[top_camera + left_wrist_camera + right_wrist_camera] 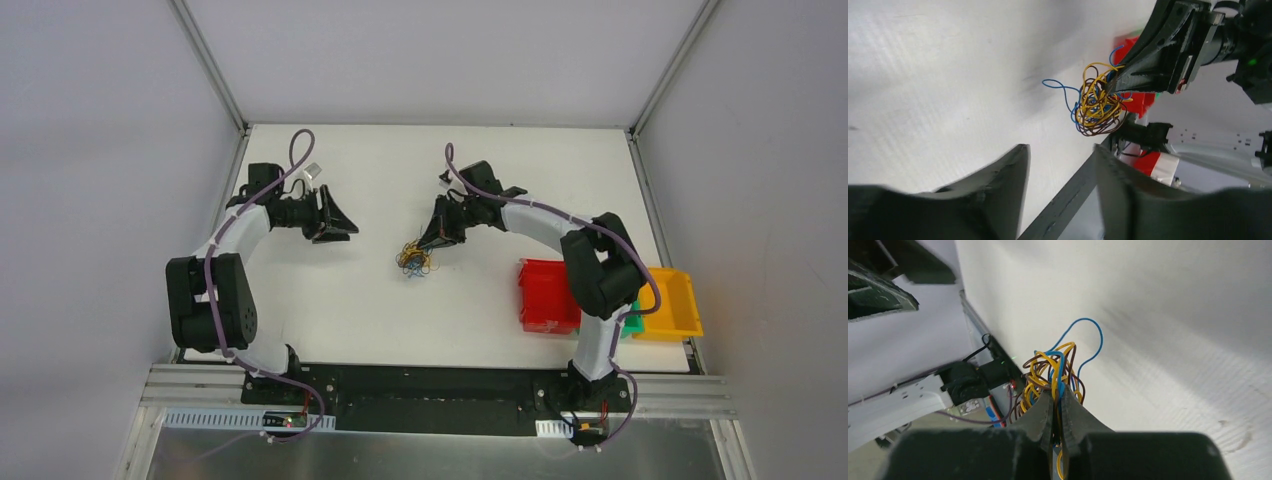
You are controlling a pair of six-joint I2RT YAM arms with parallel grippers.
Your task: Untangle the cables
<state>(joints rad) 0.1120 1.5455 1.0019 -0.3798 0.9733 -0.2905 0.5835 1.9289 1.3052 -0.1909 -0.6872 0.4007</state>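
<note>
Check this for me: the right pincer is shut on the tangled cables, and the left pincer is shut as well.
One part is wrong: the left pincer is open, fingers apart and holding nothing, as the left wrist view shows. The right pincer is indeed shut on the cables.

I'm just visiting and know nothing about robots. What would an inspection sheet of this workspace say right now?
Surface: white table, matte.
Job's things: tangle of thin yellow, blue and brown wires, one bunch, mid-table.
Clutter: red plastic bin, yellow plastic bin, green bin mostly hidden behind the right arm.
Grippers: right gripper shut on the wires; left gripper open, empty, apart from the tangle.
Cables: purple hoses along both arms.
Surroundings: white walls, metal frame posts.
</note>
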